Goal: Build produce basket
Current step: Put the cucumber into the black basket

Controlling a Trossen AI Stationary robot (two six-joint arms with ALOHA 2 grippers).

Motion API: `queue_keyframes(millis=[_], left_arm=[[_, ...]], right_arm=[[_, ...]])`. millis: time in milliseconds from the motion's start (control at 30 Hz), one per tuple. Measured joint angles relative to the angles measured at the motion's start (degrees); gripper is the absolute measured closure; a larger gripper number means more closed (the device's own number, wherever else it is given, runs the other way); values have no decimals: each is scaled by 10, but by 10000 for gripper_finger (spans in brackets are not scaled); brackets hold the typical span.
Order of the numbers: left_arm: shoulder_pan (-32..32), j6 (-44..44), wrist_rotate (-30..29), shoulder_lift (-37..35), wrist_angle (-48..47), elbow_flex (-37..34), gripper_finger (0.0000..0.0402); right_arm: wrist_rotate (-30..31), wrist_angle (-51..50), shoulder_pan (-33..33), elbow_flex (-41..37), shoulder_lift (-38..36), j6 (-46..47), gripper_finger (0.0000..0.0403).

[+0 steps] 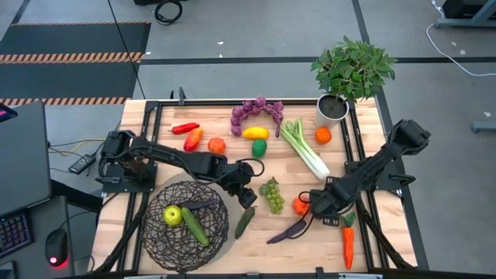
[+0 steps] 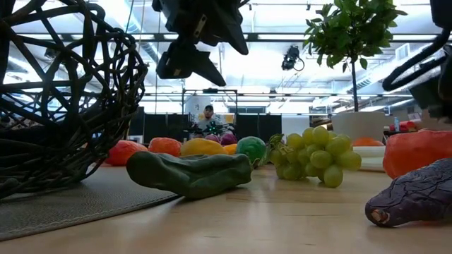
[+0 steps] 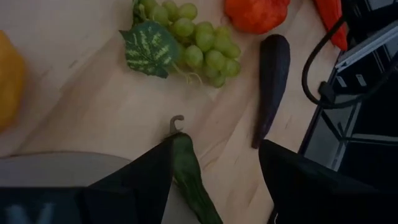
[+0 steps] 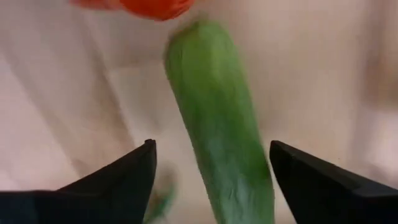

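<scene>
Left gripper spread wide over green pepper; off-centre pinch could roll it. Right gripper spread too.

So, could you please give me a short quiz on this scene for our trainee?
1. True or false: the basket already holds a green apple.
2. What lies under the left gripper's open fingers? A) dark green pepper B) lemon C) carrot
3. Name the long purple vegetable lying on the table beside the right gripper.
Key: 1 true; 2 A; 3 eggplant.
</scene>
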Motion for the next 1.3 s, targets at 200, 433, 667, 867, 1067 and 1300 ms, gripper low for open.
queue_keyframes(millis=[200, 433, 667, 867, 1067, 1300], left_arm=[[-5, 0, 35, 0, 0, 0, 161], [4, 1, 43, 0, 0, 0, 169], [25, 50, 42, -1, 19, 36, 182], [53, 112, 31, -1, 27, 103, 196], [83, 178, 23, -10, 29, 182, 207], [122, 152, 14, -13, 46, 251, 198]], right_arm=[[-15, 33, -2, -24, 1, 16, 145], [-37, 10, -6, -25, -58, 41, 237], [-2, -34, -27, 12, -169, 99, 297], [94, -40, -59, 77, -252, 146, 297], [202, -30, -95, 152, -302, 156, 288], [319, 92, -139, 201, -318, 117, 288]])
